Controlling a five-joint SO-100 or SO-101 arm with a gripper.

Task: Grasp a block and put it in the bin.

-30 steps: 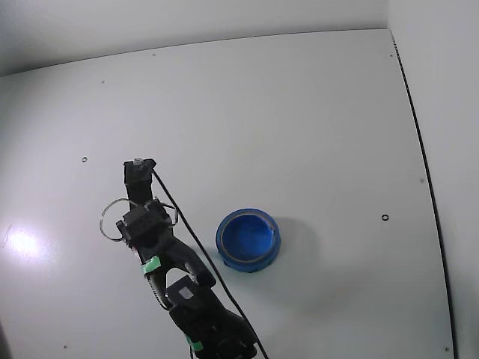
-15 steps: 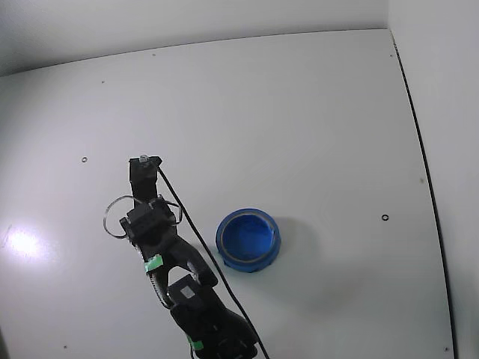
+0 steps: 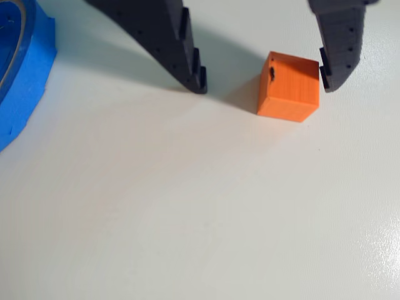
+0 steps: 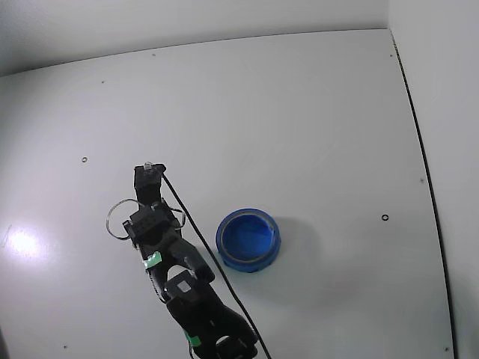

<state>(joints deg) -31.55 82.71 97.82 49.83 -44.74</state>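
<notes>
Your gripper [image 3: 262, 84] stands part open in the wrist view, holding nothing, its two dark fingers [image 3: 181, 53] reaching down from the top edge to the white desk [image 3: 200, 219]. The block [image 3: 289, 86] (orange in this view, with a small dark mark on its upper face) sits on the desk between the fingers, close against the right-hand finger and clear of the left-hand one. At the upper left edge of that view you see part of the blue bin [image 3: 25, 69], well apart from the block. In the fixed view your arm [image 4: 168, 254] rises from the desk's bottom edge, with the round bin [image 4: 248, 239] just to its right; the block is hidden there.
</notes>
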